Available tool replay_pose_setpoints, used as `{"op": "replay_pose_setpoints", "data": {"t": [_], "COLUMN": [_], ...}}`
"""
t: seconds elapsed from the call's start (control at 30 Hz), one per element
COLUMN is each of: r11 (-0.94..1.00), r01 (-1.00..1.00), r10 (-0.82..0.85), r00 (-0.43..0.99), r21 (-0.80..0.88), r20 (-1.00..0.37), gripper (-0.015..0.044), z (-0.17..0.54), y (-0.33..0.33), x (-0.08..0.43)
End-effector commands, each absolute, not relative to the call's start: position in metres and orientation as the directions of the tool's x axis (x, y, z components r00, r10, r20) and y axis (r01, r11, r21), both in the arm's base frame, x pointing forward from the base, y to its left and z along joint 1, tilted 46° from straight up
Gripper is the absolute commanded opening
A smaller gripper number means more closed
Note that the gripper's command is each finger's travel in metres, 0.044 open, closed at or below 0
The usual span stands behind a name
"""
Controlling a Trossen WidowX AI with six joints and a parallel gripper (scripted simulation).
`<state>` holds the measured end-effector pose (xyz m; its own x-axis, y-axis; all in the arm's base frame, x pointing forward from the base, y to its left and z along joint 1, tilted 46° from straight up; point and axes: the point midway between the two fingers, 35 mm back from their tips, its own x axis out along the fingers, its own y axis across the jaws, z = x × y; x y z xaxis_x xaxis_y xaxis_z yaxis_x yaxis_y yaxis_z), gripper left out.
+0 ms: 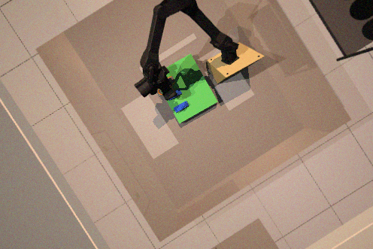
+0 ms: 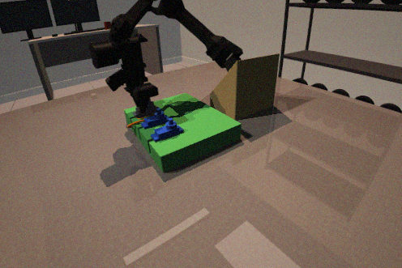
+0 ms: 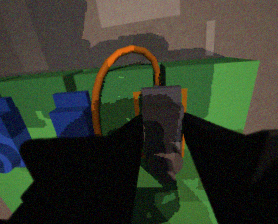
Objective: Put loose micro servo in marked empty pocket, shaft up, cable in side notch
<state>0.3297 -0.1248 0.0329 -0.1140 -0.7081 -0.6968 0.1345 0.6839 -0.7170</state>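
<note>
The loose grey servo (image 3: 161,112) (image 2: 139,112) is between the fingers of my gripper (image 3: 161,119) (image 2: 144,108), which is shut on it. It is upright, very low at the orange-marked pocket (image 3: 184,95) of the green deck (image 1: 201,101) (image 2: 203,129) (image 3: 235,75). Its shaft end is partly shadowed in the wrist view. The fingers and the servo hide most of the pocket, so I cannot tell whether the ears lie flat. The orange cable (image 3: 131,49) (image 2: 135,123) (image 1: 159,92) arches up in a loop beside the dark side notch (image 3: 162,75); its lower end is hidden.
Two blue servos sit in the deck beside the grey one: the nearer (image 3: 72,117) (image 2: 155,120) and the farther (image 3: 5,135) (image 2: 168,130) (image 1: 181,107). A tan wedge-shaped block (image 1: 246,57) (image 2: 257,86) under the arm's base stands behind the deck.
</note>
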Motion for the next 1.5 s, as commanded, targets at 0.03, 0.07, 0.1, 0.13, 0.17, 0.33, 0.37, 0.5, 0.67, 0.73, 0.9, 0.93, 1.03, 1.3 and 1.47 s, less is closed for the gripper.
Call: {"op": "replay_pose_setpoints", "data": {"t": [0.03,0.07,0.1,0.13,0.17,0.33,0.37,0.5,0.67,0.73,0.9,0.93,1.03,1.3,1.47], "r11": [0.684,0.683,0.683,0.683,0.683,0.683,0.683,0.684,0.685,0.685,0.689,0.690,0.691,0.687,0.687], "r01": [0.126,0.126,0.126,0.126,0.126,0.126,0.126,0.126,0.126,0.126,0.116,0.116,0.119,0.122,0.120], "r10": [-0.710,-0.710,-0.710,-0.710,-0.710,-0.710,-0.710,-0.710,-0.709,-0.709,-0.707,-0.706,-0.704,-0.707,-0.708], "r00": [-0.111,-0.111,-0.111,-0.111,-0.111,-0.111,-0.111,-0.111,-0.111,-0.111,-0.109,-0.109,-0.111,-0.116,-0.114], "r21": [-0.719,-0.719,-0.719,-0.719,-0.719,-0.719,-0.719,-0.718,-0.718,-0.718,-0.716,-0.714,-0.713,-0.717,-0.717], "r20": [-0.695,-0.695,-0.695,-0.695,-0.695,-0.695,-0.695,-0.696,-0.696,-0.696,-0.698,-0.700,-0.702,-0.697,-0.697], "gripper": [0.0000,0.0000,0.0000,0.0000,0.0026,0.0157,0.0184,0.0187,0.0187,0.0187,0.0292,0.0319,0.0398,0.0440,0.0440], "z": [0.029,0.028,0.028,0.027,0.028,0.029,0.029,0.038,0.051,0.050,0.059,0.063,0.081,0.095,0.106], "y": [-0.127,-0.128,-0.129,-0.129,-0.129,-0.128,-0.128,-0.118,-0.101,-0.100,-0.084,-0.077,-0.054,-0.039,-0.027], "x": [0.330,0.329,0.329,0.329,0.329,0.329,0.329,0.331,0.328,0.329,0.311,0.302,0.267,0.232,0.235]}}
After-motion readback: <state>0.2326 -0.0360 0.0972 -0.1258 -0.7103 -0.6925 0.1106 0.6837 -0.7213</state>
